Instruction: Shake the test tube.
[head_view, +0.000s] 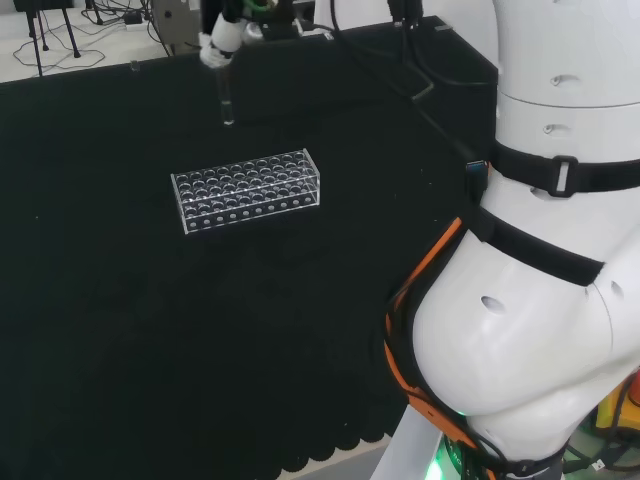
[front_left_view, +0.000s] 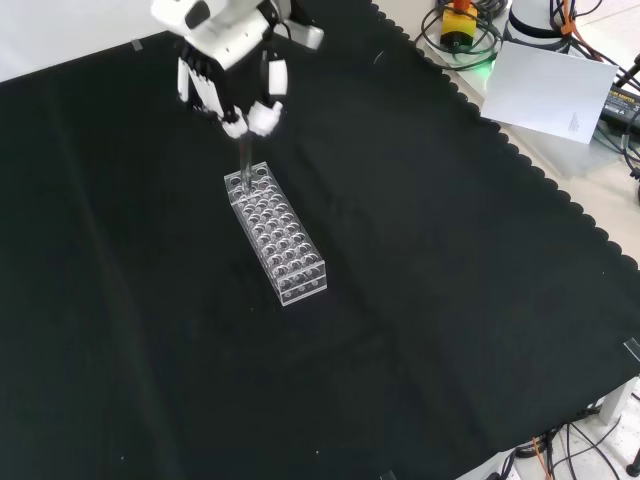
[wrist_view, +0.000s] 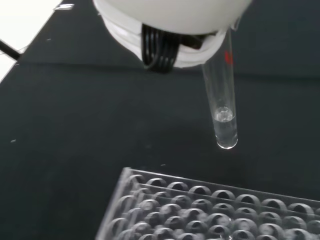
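- Pinching the test tube (wrist_view: 222, 107) upright, the hand's (front_left_view: 232, 62) fingers curl round its top, high above the rack's (head_view: 247, 188) middle.
- Judged best: shake gently, clear of the rack, keeping the liquid low.

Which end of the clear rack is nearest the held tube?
Neither end clearly; the test tube hangs in the hand, high over about the rack's middle.

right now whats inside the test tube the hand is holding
The wrist view shows a small amount of clear liquid at the rounded bottom of the test tube; above that it looks empty. Its top end is covered by the hand.
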